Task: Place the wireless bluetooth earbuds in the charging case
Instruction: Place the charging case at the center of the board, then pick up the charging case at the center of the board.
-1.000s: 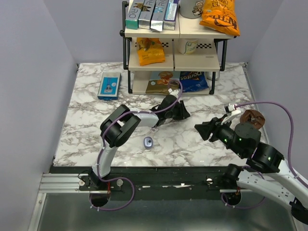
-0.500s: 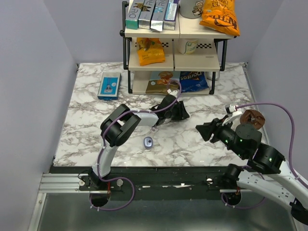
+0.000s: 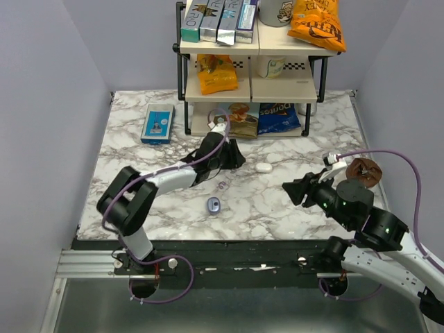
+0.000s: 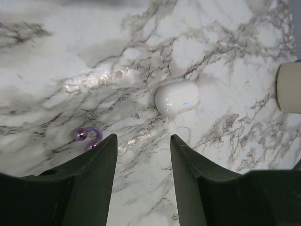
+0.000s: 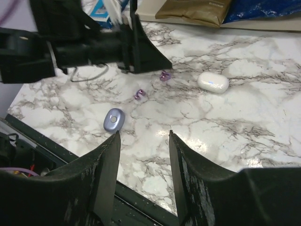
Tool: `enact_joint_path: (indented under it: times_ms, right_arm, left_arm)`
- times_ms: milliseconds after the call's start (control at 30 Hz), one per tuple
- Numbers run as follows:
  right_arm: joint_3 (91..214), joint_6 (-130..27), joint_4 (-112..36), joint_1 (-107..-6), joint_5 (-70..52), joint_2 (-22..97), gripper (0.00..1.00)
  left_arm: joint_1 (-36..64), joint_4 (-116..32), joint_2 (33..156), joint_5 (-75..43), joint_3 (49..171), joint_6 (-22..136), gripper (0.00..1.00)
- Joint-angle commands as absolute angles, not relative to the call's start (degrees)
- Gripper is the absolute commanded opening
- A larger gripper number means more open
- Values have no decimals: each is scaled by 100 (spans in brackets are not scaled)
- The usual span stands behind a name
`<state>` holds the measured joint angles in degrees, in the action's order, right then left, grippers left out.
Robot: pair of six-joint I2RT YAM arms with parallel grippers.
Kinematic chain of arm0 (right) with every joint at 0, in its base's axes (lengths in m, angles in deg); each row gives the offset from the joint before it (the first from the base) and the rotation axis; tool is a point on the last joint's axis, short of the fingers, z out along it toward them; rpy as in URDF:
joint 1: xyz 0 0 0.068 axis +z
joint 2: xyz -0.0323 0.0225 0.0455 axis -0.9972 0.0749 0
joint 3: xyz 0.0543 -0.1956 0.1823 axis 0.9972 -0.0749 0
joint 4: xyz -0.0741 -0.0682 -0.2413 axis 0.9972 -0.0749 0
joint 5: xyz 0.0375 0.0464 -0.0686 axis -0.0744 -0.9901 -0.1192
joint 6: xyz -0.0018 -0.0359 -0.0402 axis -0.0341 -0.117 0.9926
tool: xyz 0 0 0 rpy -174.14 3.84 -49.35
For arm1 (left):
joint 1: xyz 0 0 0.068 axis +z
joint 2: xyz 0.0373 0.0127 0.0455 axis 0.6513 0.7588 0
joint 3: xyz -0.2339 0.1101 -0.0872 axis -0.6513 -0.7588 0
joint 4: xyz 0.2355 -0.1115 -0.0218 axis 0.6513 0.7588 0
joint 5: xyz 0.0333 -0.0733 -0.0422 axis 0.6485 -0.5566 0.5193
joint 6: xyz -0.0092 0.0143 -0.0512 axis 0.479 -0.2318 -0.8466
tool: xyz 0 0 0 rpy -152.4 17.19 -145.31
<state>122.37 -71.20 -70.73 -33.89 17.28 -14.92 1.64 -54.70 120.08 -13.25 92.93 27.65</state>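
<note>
The charging case (image 3: 214, 204) is a small bluish-grey oval with a darker round middle, lying flat near the table's front; it also shows in the right wrist view (image 5: 113, 119). Two purple earbuds (image 5: 164, 75) (image 5: 139, 95) lie loose behind it; one shows in the left wrist view (image 4: 87, 136). A white pill-shaped pod (image 3: 263, 166) with a small blue light lies to their right (image 4: 177, 98). My left gripper (image 3: 234, 158) is open and empty (image 4: 143, 139), just short of the pod and the earbud. My right gripper (image 3: 290, 189) is open and empty (image 5: 143, 134), right of the case.
A shelf rack (image 3: 250, 83) with snack bags and boxes stands at the back; its beige foot (image 4: 289, 87) is behind the pod. A blue rectangular box (image 3: 157, 123) lies back left. A brown round thing (image 3: 364, 168) sits at the right edge.
My left arm has swung to the left and its gripper has drawn back, uncovering the white pod where the gripper was. The right gripper has hardly moved.
</note>
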Motion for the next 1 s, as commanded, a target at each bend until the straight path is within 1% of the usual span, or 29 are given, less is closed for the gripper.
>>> enact_joint_path:
  times_ms: [0,33,67,100,133,167,200,233,267,300,333,367,400,433,467,500,600,700,833,967]
  right_arm:
    - [11994,-7103,-6912,-3385,1763,-1432,54]
    - [11942,-7094,-6877,-3385,1780,-1397,55]
    - [11846,-7102,-6816,-3385,1754,-1361,55]
    - [11766,-7085,-6772,-3394,1719,-1265,55]
    - [11713,-7085,-6728,-3385,1701,-1221,55]
    - [11669,-7128,-6649,-3385,1719,-1168,55]
    - [11564,-7155,-6613,-3385,1727,-1089,55]
    - [11520,-7155,-6543,-3394,1710,-1054,54]
    - [11485,-7164,-6438,-3385,1693,-1027,55]
    - [11449,-7164,-6376,-3385,1719,-1010,55]
    - [11406,-7164,-6315,-3385,1684,-957,55]
    - [11396,-7120,-6201,-3385,1666,-931,55]
    - [11388,-7094,-6148,-3385,1605,-896,55]
    - [11379,-7085,-6095,-3394,1587,-808,55]
    - [11388,-7059,-6034,-3385,1578,-746,55]
    - [11405,-7058,-5998,-3394,1500,-676,54]
    - [11467,-7058,-5893,-3394,1333,-316,54]
    - [11546,-7093,-5866,-3394,1122,44,54]
    - [11572,-7155,-5857,-3394,954,203,53]
    - [11537,-7146,-5875,-3394,963,98,53]
  left_arm:
    - [65,-4610,10676,-353,9161,3486,58]
    - [-31,-4503,10169,214,9056,3548,63]
    - [-75,-4475,9894,464,8672,3496,72]
    - [-93,-4467,9630,727,8451,3339,98]
    - [-93,-4493,9097,947,8205,3146,99]
    - [-93,-4510,8813,1071,7672,2692,99]
    - [-93,-4798,8497,1107,7336,2609,99]
    - [-93,-4983,7824,1099,6984,2425,99]
    - [-67,-5194,7487,986,6259,1832,99]
    - [-15,-5405,7179,767,5999,1704,99]
    - [38,-5242,6793,574,5901,1720,99]
    - [30,-4787,6745,528,6178,1720,99]
    - [-40,-3765,6771,519,6364,1851,99]
    - [-136,-3363,6867,623,6514,1913,99]
    - [-294,-3063,6850,833,6637,1922,99]
    - [-617,-2703,6798,1279,6603,1827,99]
    - [-796,-2647,6429,1494,6270,1554,99]
    - [-832,-2743,6445,1442,6032,1343,99]
    - [-867,-2621,7164,1372,6093,1246,99]
    - [-876,-2726,7737,1249,6277,1500,99]
